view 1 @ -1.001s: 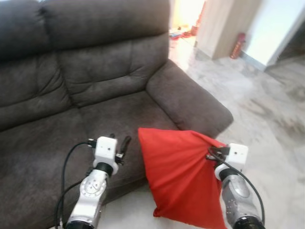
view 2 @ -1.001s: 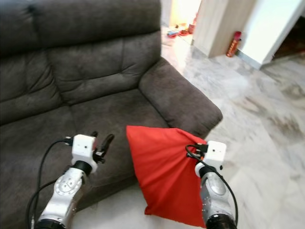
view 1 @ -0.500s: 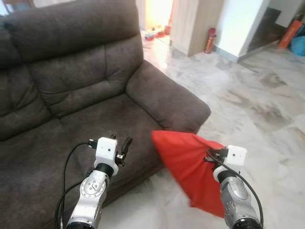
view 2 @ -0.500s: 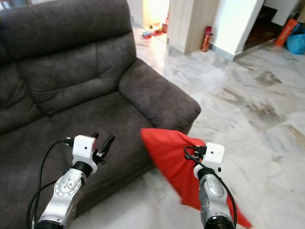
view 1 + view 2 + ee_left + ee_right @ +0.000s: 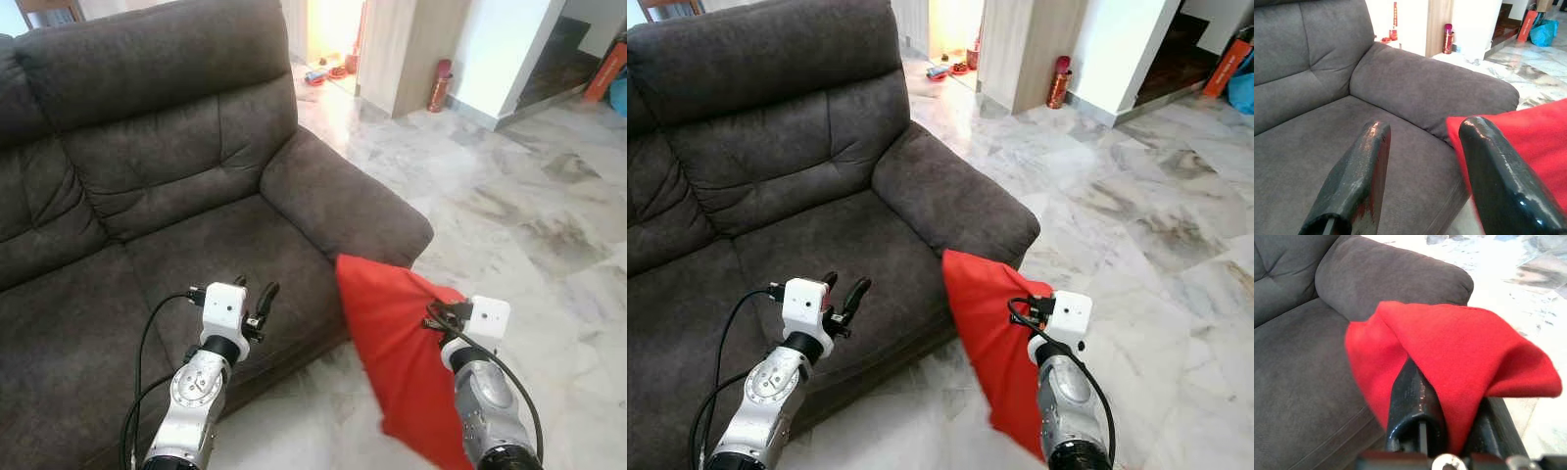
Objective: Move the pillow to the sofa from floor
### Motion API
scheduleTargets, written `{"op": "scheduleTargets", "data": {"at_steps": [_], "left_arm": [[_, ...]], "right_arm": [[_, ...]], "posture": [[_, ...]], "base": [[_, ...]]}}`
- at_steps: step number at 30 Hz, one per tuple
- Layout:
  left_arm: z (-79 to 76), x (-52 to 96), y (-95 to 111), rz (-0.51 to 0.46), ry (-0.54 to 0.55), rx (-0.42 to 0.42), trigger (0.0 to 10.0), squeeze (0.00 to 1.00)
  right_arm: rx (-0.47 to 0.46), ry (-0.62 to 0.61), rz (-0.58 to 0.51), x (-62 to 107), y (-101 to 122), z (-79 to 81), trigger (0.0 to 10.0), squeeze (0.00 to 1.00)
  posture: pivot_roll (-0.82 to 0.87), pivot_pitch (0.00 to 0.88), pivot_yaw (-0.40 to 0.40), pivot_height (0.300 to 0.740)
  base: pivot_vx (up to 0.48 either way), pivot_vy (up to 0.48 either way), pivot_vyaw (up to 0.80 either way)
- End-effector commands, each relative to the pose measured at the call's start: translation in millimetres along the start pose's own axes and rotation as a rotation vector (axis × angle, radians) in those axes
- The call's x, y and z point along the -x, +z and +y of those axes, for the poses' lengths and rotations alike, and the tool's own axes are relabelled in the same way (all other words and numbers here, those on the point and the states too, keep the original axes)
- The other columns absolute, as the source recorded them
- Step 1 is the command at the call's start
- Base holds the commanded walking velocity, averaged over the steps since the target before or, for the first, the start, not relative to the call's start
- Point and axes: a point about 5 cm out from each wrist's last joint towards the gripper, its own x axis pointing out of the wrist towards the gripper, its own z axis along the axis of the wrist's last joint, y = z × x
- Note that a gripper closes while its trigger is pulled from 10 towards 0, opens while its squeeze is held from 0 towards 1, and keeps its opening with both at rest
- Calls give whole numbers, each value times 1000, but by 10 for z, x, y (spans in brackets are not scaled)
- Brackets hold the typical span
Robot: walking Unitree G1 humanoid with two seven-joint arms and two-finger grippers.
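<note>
Left eye view: we see the red pillow [image 5: 402, 362] lower right of frame, hanging limp w/ a pointed top corner, off the marble floor [image 5: 549, 215], just in front of the dark sofa [image 5: 147, 196] armrest. Right gripper [image 5: 438, 315] pinches its edge; left gripper [image 5: 257, 304] sits lower centre-left.

Left wrist view: fingers [image 5: 1356, 181] spread apart, nothing between; pillow at right edge.

Right wrist view: fingers [image 5: 1413, 401] clamped on creased red fabric, centre frame.

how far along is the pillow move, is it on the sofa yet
Not yet. Done: the red pillow is off the floor, pinched by the right gripper. In hand: it hangs beside the dark grey sofa, near the armrest. Left: carry it over the seat and release. The left gripper is open, holding nothing.
</note>
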Motion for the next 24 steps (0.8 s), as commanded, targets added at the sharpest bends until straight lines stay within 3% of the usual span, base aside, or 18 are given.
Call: {"op": "scheduleTargets", "data": {"at_steps": [1,6,24], "left_arm": [[-2,1,-19,15,-5,6,10000,0],[2,1,-22,16,-6,7,10000,0],[17,0,-20,15,2,17,10000,0]], "right_arm": [[22,43,-167,-99,354,92,10000,0],[23,45,-166,-104,356,97,10000,0],[4,32,-155,-120,351,98,10000,0]], "posture": [[62,0,-29,740],[64,0,-30,740],[67,0,-35,740]], "base": [[0,0,0],[0,0,0],[-284,0,0]]}}
